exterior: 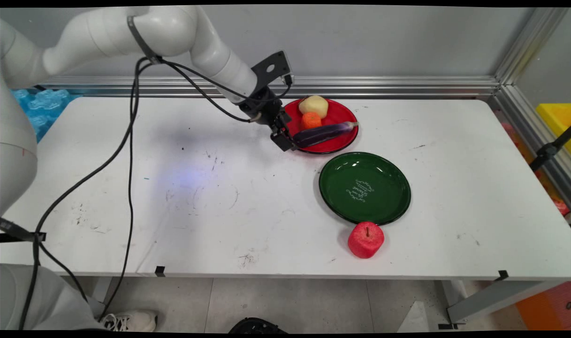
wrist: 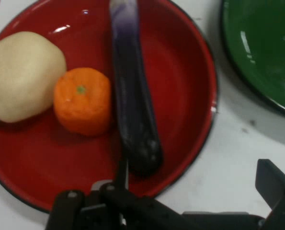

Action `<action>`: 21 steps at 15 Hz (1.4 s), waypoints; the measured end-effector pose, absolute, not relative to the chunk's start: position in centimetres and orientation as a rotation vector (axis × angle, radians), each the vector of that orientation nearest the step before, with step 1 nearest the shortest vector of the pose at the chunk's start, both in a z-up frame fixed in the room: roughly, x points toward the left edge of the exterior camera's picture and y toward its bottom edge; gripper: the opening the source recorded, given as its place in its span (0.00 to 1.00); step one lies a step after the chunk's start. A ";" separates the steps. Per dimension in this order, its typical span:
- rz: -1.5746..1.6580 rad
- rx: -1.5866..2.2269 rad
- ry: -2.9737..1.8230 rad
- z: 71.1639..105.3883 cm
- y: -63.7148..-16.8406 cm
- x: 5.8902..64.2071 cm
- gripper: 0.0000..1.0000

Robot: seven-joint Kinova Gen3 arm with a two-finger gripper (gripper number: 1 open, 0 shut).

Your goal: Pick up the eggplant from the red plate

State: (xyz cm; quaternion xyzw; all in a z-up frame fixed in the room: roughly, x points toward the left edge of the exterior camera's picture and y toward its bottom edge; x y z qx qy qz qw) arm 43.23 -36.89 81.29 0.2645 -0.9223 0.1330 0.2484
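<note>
Near the bench's [exterior: 172, 211] far edge, the tool [exterior: 285, 139] is open over an eggplant's [exterior: 323, 133] near end, which lies across a red plate [exterior: 346, 112] beside an orange [exterior: 310, 120] and a pale potato [exterior: 313, 105].

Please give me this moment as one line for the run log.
tool: at eggplant's near end, grip open | red plate: eggplant, orange, potato | green plate: empty
</note>
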 end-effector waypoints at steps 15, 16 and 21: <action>0.402 0.871 -2.397 76.2 -41.4 42.3 1.00; 0.400 0.882 -2.388 75.9 -41.6 42.2 1.00; 0.384 0.890 -2.378 74.7 -41.9 41.6 0.00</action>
